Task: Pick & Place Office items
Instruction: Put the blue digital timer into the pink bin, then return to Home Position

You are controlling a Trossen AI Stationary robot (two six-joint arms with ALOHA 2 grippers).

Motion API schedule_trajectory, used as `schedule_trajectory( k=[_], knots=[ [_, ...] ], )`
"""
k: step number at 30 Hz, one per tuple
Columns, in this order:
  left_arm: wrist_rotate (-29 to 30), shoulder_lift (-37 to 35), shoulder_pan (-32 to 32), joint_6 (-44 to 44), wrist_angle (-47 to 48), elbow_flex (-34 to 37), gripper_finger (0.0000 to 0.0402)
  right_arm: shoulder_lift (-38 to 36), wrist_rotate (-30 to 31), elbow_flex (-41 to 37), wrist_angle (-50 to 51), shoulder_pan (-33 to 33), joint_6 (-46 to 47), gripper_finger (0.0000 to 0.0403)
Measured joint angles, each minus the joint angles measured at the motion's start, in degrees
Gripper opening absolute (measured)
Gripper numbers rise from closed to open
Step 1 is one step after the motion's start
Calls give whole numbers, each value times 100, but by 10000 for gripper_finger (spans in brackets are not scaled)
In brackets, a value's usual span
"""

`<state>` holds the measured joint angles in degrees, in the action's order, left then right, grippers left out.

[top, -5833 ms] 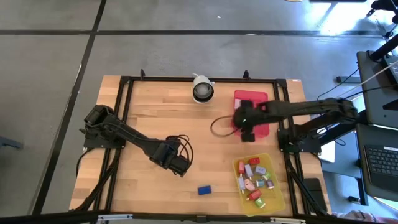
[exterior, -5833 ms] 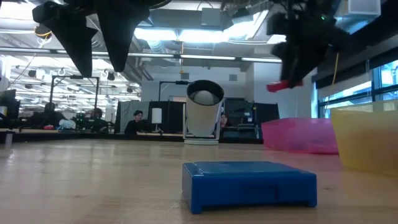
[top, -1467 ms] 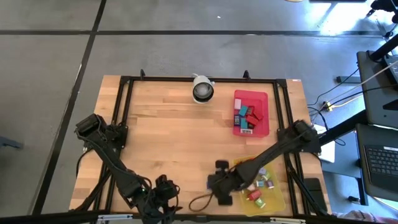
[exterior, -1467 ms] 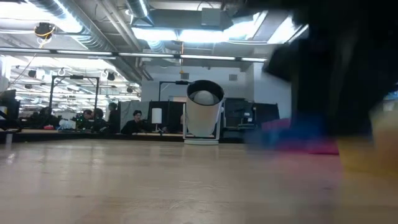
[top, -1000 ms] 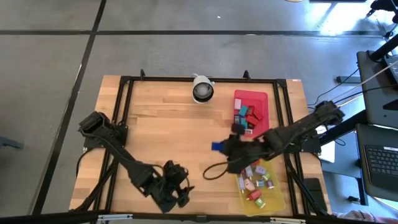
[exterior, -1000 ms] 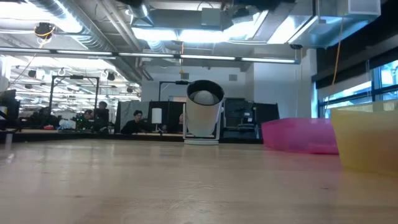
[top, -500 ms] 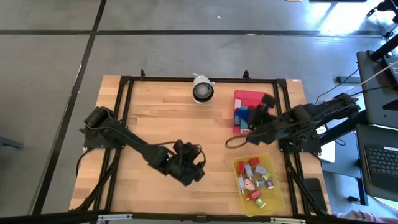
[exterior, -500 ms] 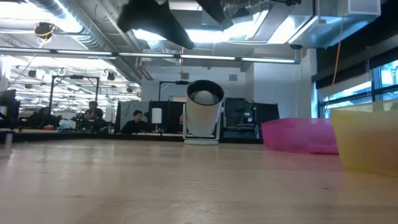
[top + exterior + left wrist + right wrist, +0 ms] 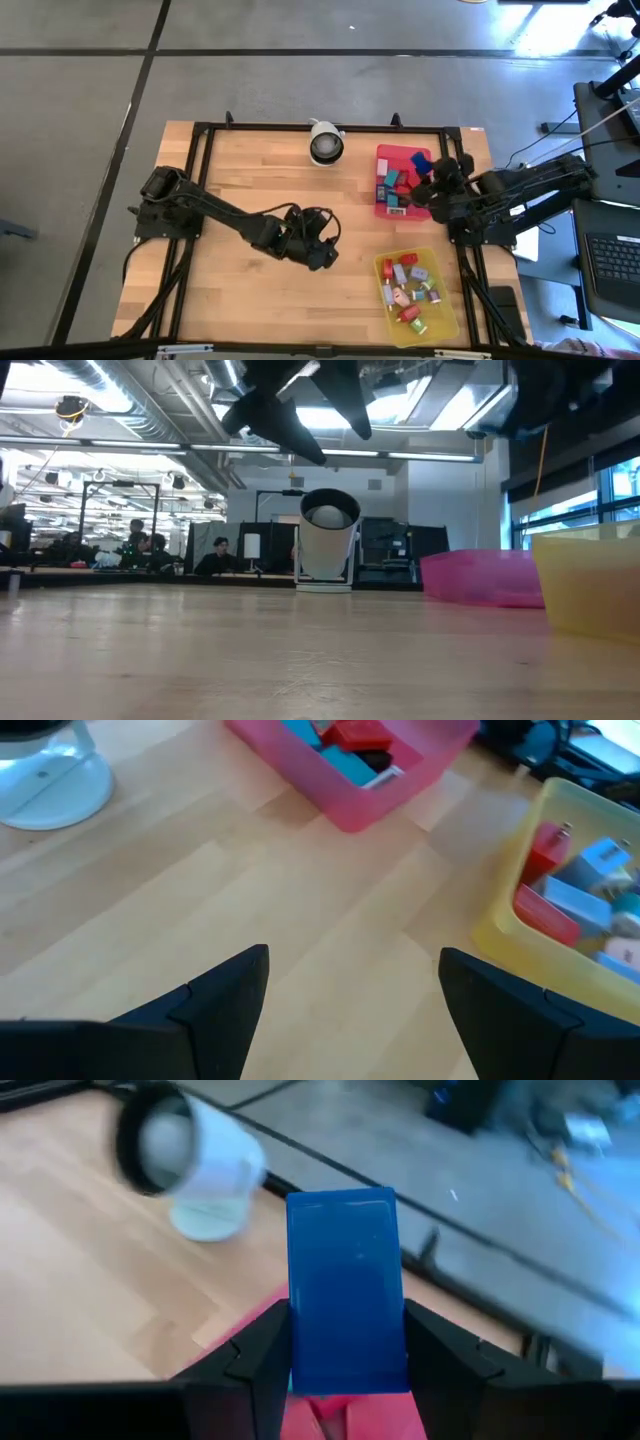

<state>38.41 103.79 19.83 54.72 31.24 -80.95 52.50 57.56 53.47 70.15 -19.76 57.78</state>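
Upper right of the high view — right gripper (image 9: 432, 178) sits over the red tray (image 9: 425, 209), carrying a blue block (image 9: 420, 160); left gripper (image 9: 318, 250) waits mid-surface. Low view: both arms hang above the bare wood. Left wrist view: fingers spread, nothing between them. Right wrist view: blue block (image 9: 346, 1290) clamped upright between the fingers — best lowered over the tray's centre before release.

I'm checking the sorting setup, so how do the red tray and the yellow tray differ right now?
The red tray lies farther back, near the white camera; the yellow tray sits at the front. The right gripper holds a blue block over the red tray; nothing hovers over the yellow tray. Both hold small coloured blocks.
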Motion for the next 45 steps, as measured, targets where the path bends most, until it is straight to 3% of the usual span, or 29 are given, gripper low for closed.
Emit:
schedule_trajectory(
  k=[6,16,25,34,45],
  knots=[
    [-7,0,-276,0,0,0,290,-86,-114,-1405,-661,270,1426,167],
    [-369,0,-540,10,-165,0,290,-19,-1985,-2938,-3212,1023,1064,167],
    [-398,0,-548,13,-188,0,290,-19,-2249,-3108,-3617,1654,141,167],
    [-398,0,-548,4,-192,0,290,-19,-2526,-3108,-4411,1819,-993,169],
    [-412,0,-548,2,-192,0,290,-19,-2700,-3092,-4439,1894,-1043,248]
  ],
)
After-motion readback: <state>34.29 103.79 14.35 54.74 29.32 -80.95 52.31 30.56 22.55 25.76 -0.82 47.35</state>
